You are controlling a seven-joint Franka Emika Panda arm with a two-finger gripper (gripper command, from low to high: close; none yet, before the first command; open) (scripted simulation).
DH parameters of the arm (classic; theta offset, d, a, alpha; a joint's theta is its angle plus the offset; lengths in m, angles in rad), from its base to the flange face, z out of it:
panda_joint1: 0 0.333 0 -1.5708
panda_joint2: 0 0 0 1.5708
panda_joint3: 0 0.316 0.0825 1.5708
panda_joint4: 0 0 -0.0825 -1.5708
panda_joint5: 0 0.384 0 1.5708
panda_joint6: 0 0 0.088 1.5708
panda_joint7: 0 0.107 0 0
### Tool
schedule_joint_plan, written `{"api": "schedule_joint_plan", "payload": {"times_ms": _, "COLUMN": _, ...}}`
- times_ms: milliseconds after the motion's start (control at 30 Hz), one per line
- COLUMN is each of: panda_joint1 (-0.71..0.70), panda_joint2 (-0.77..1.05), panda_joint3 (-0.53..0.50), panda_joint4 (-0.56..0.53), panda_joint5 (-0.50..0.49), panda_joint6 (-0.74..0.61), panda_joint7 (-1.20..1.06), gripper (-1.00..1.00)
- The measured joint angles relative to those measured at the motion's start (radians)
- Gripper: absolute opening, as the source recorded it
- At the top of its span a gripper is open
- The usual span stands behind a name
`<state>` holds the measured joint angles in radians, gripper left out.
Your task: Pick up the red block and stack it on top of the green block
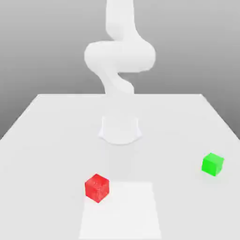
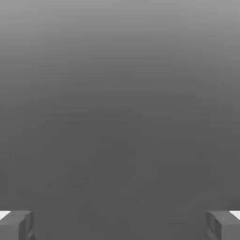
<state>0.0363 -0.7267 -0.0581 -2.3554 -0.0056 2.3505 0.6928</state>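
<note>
Exterior view shows the red block (image 1: 97,187) resting on the white table (image 1: 42,122), toward that view's left and near the front edge, with the green block (image 1: 212,164) well apart from it toward the view's right. Both stand flat and upright, nothing touching either.

By my judgement the red block will handle easily: it looks small, stiff and light, with plain matte faces that should not slip much between flat pads. The sensible hold is across two opposite side faces, about halfway up, with the fingers coming straight down so the cube stays level for setting on the green one. It sits slightly turned against the table's edges, so the wrist may need a small twist to meet the faces squarely.

The arm (image 1: 119,56) rises from its base at the middle of the table and folds over itself, pale and washed out against the grey background.

In the hand view the claw (image 2: 120,225) is spread wide, its two fingertips (image 2: 16,225) standing far apart at the corners, and nothing sits between them. Neither block lies under the claw; the red block is off to one side of it, not yet approached.
</note>
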Motion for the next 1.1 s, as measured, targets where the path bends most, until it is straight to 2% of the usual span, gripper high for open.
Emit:
{"api": "schedule_joint_plan", "payload": {"times_ms": 333, "panda_joint1": 0.123, "panda_joint2": 0.322, "panda_joint3": -0.210, "panda_joint4": -0.233, "panda_joint5": -0.002, "panda_joint6": 0.214, "panda_joint7": -0.478, "gripper": 0.00}}
{"api": "schedule_joint_plan", "payload": {"times_ms": 700, "panda_joint1": 0.170, "panda_joint2": 0.658, "panda_joint3": -0.339, "panda_joint4": -0.478, "panda_joint5": -0.040, "panda_joint6": 0.442, "panda_joint7": -0.951, "gripper": 0.00}}
{"api": "schedule_joint_plan", "payload": {"times_ms": 867, "panda_joint1": 0.174, "panda_joint2": 0.778, "panda_joint3": -0.316, "panda_joint4": -0.476, "panda_joint5": 0.076, "panda_joint6": 0.536, "panda_joint7": -1.073, "gripper": 0.00}}
{"api": "schedule_joint_plan", "payload": {"times_ms": 1067, "panda_joint1": 0.054, "panda_joint2": 0.926, "panda_joint3": -0.146, "panda_joint4": -0.453, "panda_joint5": 0.287, "panda_joint6": 0.651, "panda_joint7": -1.226, "gripper": 0.00}}
{"api": "schedule_joint_plan", "payload": {"times_ms": 1100, "panda_joint1": 0.026, "panda_joint2": 0.946, "panda_joint3": -0.114, "panda_joint4": -0.451, "panda_joint5": 0.303, "panda_joint6": 0.669, "panda_joint7": -1.237, "gripper": -1.00}}
